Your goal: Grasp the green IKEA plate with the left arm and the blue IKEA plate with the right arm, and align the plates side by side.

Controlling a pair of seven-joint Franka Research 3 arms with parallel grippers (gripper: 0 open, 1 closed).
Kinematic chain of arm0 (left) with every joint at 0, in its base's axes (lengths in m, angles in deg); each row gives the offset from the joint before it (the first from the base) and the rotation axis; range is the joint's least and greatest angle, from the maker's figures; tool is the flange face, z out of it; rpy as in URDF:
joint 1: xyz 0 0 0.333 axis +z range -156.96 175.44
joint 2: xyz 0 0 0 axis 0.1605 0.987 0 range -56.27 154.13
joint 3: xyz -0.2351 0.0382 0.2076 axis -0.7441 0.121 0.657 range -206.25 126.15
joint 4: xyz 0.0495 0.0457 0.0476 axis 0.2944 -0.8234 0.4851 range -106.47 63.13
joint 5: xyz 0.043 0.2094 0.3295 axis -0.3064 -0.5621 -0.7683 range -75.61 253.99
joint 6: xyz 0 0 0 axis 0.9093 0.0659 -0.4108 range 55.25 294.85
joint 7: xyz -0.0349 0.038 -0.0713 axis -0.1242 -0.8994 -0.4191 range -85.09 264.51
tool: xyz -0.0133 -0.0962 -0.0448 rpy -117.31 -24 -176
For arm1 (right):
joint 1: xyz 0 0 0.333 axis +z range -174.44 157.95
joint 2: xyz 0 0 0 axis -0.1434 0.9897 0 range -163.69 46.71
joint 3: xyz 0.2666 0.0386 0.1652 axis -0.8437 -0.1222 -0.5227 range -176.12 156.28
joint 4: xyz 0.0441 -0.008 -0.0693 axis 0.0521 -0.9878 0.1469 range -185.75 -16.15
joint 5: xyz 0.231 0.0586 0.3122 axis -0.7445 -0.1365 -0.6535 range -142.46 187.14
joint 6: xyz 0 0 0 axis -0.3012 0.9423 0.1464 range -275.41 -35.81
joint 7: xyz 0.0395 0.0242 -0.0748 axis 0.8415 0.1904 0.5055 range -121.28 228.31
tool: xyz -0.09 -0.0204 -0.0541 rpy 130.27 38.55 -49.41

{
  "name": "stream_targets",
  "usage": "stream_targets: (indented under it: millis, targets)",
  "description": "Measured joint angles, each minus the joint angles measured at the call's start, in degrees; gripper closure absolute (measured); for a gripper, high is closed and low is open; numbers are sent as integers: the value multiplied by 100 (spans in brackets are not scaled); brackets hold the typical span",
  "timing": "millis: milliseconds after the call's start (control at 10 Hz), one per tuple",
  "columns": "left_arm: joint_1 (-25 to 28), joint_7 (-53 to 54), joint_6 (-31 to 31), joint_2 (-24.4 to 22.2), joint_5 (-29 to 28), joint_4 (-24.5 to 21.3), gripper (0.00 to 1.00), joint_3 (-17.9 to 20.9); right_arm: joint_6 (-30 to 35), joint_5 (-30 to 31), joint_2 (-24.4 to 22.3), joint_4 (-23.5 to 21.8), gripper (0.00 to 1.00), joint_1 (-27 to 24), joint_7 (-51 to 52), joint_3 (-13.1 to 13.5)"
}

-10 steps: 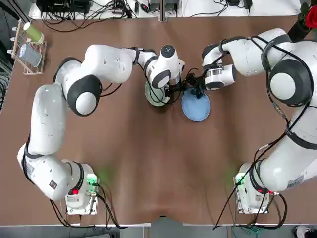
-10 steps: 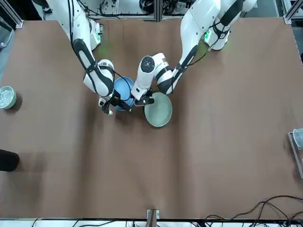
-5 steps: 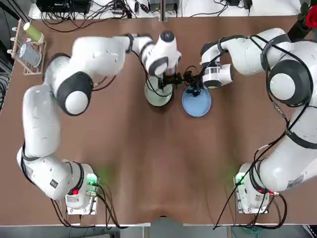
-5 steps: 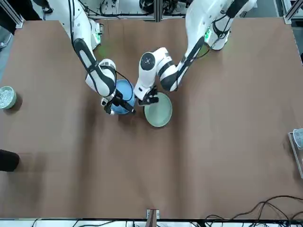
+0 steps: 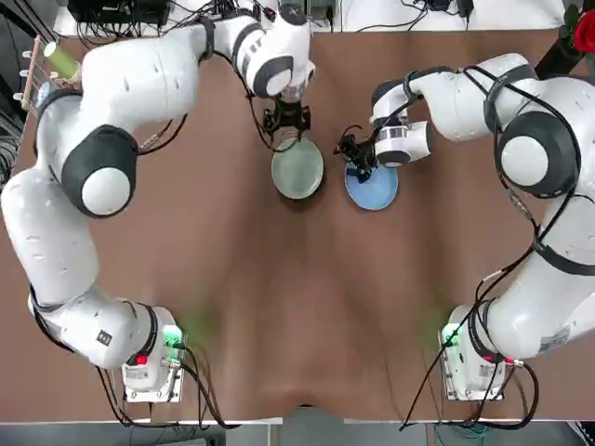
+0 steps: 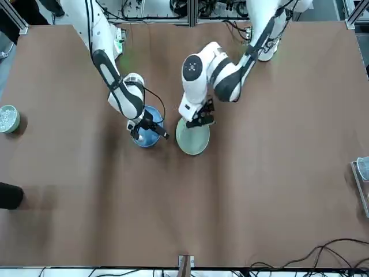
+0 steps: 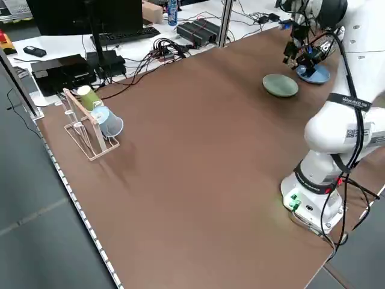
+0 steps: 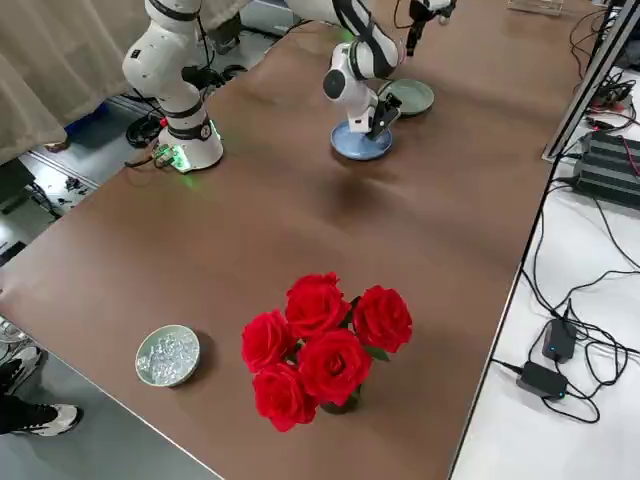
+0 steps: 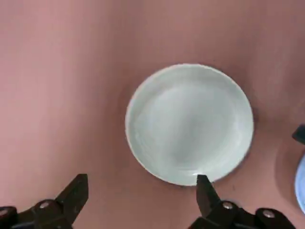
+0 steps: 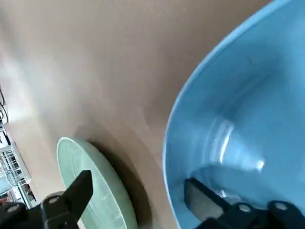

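Overhead, the green plate (image 5: 297, 171) and blue plate (image 5: 374, 189) are lying near each other on the counter (image 5: 279, 307), left claw (image 5: 288, 125) hovering by the green, right claw (image 5: 353, 160) by the blue

Right side view: red roses (image 8: 325, 350) are standing near a bowl (image 8: 167, 356)

Left wrist: fingers are spreading wide, holding nothing

Right wrist: fingers are standing wide, one over the blue plate's inside
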Motion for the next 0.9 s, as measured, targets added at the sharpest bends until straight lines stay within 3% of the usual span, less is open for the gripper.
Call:
stream_targets:
  millis: [400, 700, 900]
  targets:
    - [754, 778, -446, -552, 20, -43, 0, 2, -13, -19, 28, 59, 8, 2, 3, -4]
    - [1544, 1686, -555, -1098, 169, -43, 0, 2, -24, -118, 104, 280, 8, 10, 29, -64]
    - [1797, 1945, -568, -1321, 188, -35, 0, 16, -52, -186, 126, 419, 8, 41, 41, -118]
